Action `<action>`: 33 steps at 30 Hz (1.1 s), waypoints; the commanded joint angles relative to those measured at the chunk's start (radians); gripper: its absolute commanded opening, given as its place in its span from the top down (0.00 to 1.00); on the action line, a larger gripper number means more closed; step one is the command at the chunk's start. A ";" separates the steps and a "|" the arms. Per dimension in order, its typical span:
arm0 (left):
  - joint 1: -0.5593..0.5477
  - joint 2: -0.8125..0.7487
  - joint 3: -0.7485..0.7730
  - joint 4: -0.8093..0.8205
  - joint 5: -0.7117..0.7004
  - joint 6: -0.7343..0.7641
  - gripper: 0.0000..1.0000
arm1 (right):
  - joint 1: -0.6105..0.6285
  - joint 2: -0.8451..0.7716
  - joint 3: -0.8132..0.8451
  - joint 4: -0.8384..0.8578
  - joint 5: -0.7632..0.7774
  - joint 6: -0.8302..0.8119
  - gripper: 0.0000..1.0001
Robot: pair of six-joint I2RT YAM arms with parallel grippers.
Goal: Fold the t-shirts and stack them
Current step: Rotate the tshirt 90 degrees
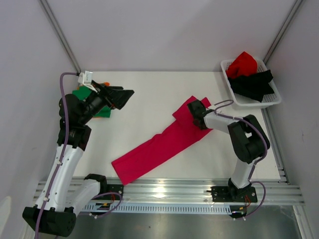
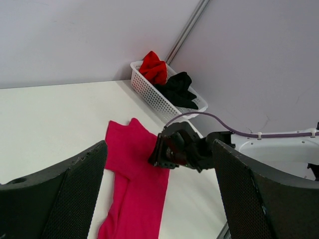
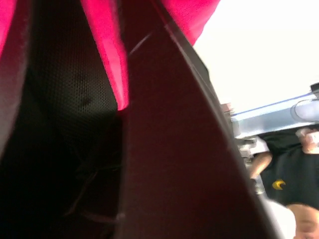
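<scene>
The right gripper (image 1: pixel 195 110) pinches the upper end of the magenta t-shirt (image 1: pixel 154 150), with cloth caught between its narrowly set fingers (image 3: pixel 164 149). From them the shirt lies in a long band across the table (image 1: pixel 159 94). The left gripper (image 1: pixel 124 96) hangs spread wide and empty, well apart from that shirt. Behind its fingers lie a green t-shirt (image 1: pixel 79 93) and an orange t-shirt (image 1: pixel 103 113).

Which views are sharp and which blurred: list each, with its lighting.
Top external: sharp, evenly lit, shadows faint. Left wrist: sharp as far as the basket. Right wrist: blurred throughout, pink shirt smeared between dark fingers, background washed out white.
</scene>
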 commanded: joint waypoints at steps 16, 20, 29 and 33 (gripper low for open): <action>0.009 -0.035 0.033 -0.039 -0.045 0.052 0.12 | -0.019 0.364 0.431 0.210 -0.411 -0.289 0.66; 0.009 -0.040 0.045 -0.069 -0.045 0.055 0.12 | -0.014 0.432 0.542 0.270 -0.572 -0.384 0.66; 0.009 -0.104 -0.051 -0.062 0.037 -0.027 0.12 | 0.026 0.734 1.096 0.157 -0.807 -0.462 0.65; 0.009 -0.117 -0.108 -0.062 0.057 -0.045 0.12 | 0.038 0.866 1.285 0.095 -0.844 -0.464 0.64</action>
